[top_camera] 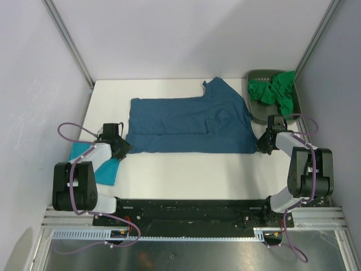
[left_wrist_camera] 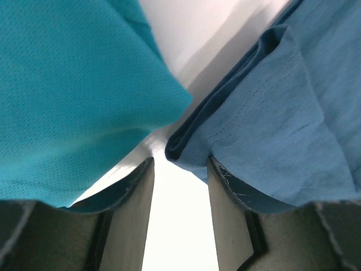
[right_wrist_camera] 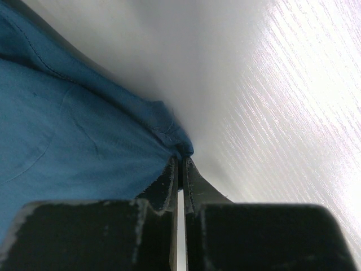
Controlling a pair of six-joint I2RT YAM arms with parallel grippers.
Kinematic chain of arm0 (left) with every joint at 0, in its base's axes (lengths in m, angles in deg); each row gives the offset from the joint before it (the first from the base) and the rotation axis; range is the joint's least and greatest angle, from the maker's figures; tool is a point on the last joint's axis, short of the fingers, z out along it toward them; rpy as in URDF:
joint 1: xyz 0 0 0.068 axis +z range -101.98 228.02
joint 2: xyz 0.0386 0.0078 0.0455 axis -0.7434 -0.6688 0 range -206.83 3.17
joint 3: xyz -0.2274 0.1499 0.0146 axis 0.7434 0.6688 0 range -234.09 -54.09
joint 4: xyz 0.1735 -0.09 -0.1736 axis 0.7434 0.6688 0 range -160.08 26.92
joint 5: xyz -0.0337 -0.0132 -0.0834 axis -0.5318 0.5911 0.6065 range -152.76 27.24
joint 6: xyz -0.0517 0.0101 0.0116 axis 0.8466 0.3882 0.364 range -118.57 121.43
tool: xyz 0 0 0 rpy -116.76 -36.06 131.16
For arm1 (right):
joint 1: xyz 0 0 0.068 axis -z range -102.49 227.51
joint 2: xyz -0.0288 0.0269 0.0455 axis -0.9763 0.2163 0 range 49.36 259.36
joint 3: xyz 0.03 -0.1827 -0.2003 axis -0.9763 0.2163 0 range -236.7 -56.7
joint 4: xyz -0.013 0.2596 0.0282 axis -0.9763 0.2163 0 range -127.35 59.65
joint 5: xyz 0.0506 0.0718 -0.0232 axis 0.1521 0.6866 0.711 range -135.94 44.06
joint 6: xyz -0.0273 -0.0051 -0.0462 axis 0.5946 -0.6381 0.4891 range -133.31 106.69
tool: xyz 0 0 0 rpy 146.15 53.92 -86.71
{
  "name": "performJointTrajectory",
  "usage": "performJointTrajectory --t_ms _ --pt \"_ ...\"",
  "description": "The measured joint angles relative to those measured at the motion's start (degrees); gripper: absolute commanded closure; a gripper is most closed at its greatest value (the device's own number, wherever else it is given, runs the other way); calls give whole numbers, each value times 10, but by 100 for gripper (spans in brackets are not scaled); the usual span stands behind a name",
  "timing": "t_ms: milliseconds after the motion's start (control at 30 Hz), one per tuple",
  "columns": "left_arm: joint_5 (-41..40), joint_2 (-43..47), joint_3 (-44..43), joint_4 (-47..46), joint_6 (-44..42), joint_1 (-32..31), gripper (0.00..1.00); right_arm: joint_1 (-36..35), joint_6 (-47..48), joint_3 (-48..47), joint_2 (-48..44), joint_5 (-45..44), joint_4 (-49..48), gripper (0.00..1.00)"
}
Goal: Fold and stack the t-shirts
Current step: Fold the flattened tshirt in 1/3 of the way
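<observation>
Top external: steel-blue t-shirt (top_camera: 186,127) spread on table (top_camera: 186,169) | right wrist: my right gripper (right_wrist_camera: 181,162) pinched shut on its near right corner | left wrist: my left gripper (left_wrist_camera: 180,166) half open, empty, at its near left corner, turquoise t-shirt (left_wrist_camera: 67,96) alongside

Nothing readable in any view: the blue shirt (top_camera: 186,121), turquoise shirt (top_camera: 107,169), green shirts (top_camera: 273,90), tray (top_camera: 256,113) and desk (top_camera: 197,169) carry no legible text, labels or numbers.

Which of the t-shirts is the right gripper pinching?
The dark steel-blue t-shirt, spread out flat; the right gripper is shut on its corner. The turquoise one lies folded at left, and the green ones are heaped in the tray.
</observation>
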Motion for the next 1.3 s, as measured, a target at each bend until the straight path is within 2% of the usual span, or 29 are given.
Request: performJointTrajectory --t_ms 233,267,433,500,667,867,1133,1300 --pt "-8 -32 -24 -5 0 0 60 0 4 -2 1 0 2 100" --pt "-9 -33 -24 -5 0 0 64 0 5 -2 1 0 3 100" --pt "-14 -41 -26 -5 -1 0 95 0 10 -7 1 0 10 100" --pt "-13 -42 -28 -6 -1 0 99 0 11 -8 1 0 15 100" --pt "-23 -25 -29 7 -9 0 100 12 14 -12 0 5 40 100" --pt "-40 55 -21 42 -16 0 100 30 8 -12 -39 7 119 100" --pt "-61 162 68 108 -1 0 100 52 -39 19 -108 7 226 100" --pt "-79 212 93 153 27 0 100 63 -86 40 -162 7 299 100"
